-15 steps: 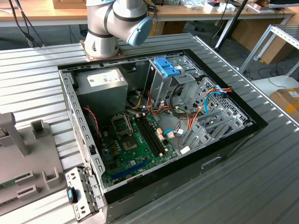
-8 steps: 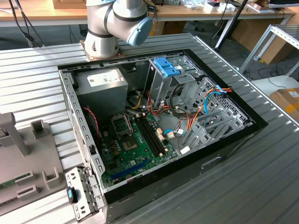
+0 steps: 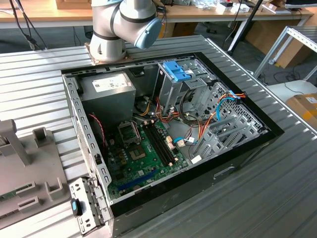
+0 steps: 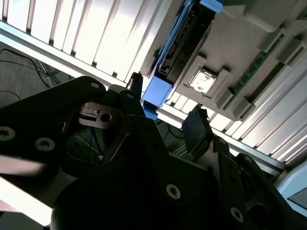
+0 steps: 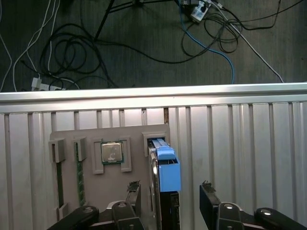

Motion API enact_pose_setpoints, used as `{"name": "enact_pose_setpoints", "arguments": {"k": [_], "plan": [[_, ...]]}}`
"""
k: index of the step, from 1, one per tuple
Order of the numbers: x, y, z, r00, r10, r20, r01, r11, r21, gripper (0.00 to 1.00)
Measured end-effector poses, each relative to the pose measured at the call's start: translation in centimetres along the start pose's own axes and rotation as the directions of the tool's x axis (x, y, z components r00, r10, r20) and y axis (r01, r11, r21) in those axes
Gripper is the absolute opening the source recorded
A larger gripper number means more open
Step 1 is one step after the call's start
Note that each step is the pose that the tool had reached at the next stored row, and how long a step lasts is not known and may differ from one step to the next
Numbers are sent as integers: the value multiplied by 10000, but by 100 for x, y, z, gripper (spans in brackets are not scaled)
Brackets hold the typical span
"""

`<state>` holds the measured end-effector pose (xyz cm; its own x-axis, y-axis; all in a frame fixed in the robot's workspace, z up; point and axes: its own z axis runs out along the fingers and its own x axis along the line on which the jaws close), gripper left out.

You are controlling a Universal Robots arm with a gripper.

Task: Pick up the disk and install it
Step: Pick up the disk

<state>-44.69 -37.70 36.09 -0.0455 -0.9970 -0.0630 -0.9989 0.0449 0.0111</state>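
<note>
The disk (image 5: 165, 184) is a dark drive with bright blue rails, standing on edge in a slot of the grey fixture (image 5: 136, 136) on the ribbed table. In the second wrist view the disk (image 4: 184, 43) shows its dark face and a blue rail end. My gripper (image 5: 171, 199) is open just above the disk. One finger (image 5: 134, 196) is on one side of the drive and the other finger (image 5: 208, 199) is on the far side, with a visible gap to the blue rail. Both black fingertips of the gripper (image 4: 165, 108) show in the second wrist view too, close to the blue rail end.
The open computer case (image 3: 237, 163) fills the table's middle, holding a motherboard (image 3: 141, 153), a grey power supply (image 3: 106, 87) and a drive cage with a light-blue latch plate (image 3: 177, 71). The fixture (image 3: 29, 168) also carries a processor (image 5: 111, 153) and a memory stick (image 5: 79, 177). Cables lie beyond the table edge (image 5: 153, 93).
</note>
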Motion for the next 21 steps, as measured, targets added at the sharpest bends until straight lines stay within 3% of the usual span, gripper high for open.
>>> {"name": "enact_pose_setpoints", "arguments": {"k": [21], "plan": [[3,-1,56,10000,0,2,0,10000,0,60]]}}
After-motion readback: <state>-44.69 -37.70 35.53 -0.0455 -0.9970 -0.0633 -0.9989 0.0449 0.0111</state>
